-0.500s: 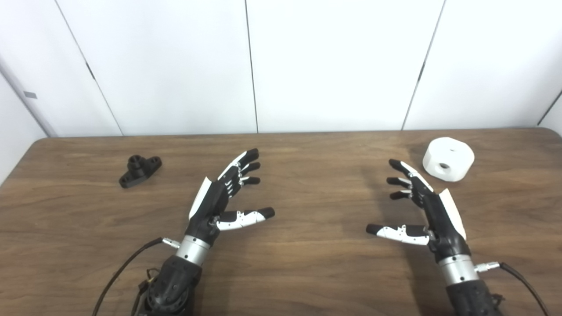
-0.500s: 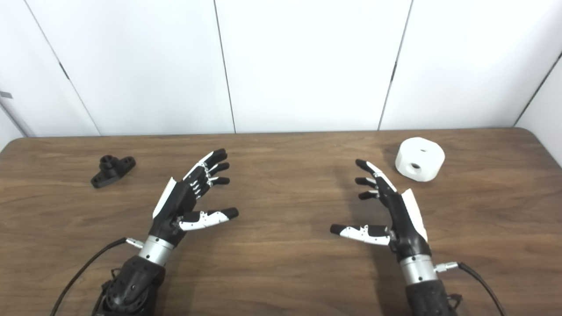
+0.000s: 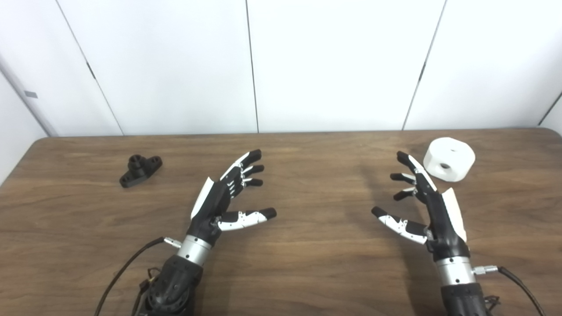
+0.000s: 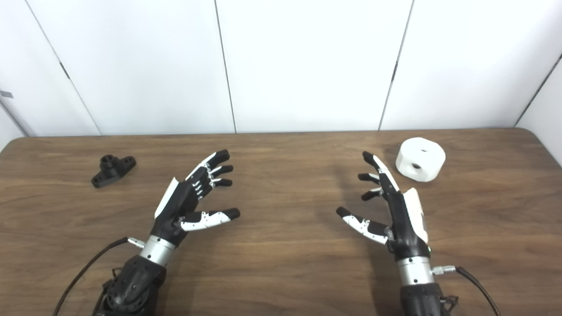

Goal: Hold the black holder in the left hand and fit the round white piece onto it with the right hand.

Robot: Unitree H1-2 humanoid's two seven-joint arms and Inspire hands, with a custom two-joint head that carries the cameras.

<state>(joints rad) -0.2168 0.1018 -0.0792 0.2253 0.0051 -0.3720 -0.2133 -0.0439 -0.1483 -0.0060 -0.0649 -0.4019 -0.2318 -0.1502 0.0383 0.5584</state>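
Hovering above the wooden worktop (image 3: 307, 272), both hands are spread and hold nothing. The left hand (image 3: 221, 199) sits left of centre, its fingers (image 3: 246, 169) fanned toward the far right and its thumb stretched out to the right, apart from them. The right hand (image 3: 428, 204) is on the right side, palm turned toward the centre, its fingers (image 3: 406, 177) parted and reaching toward the far edge, its thumb angled out to the left.

The black holder (image 3: 140, 170) lies on the worktop at the far left, well apart from the left hand, with a short raised collar in its middle and a flat lug at each end. The round white piece (image 3: 448, 159) rests on the worktop at the far right, near the right hand's fingertips but not touching them; a hole shows in its near side wall and a smaller one on its top face.

A dark cable (image 3: 123, 272) runs from the left wrist toward the near edge, and another cable (image 3: 518, 283) leaves the right wrist toward the near right corner. White wall panels (image 3: 333, 66) stand behind the far edge of the worktop.
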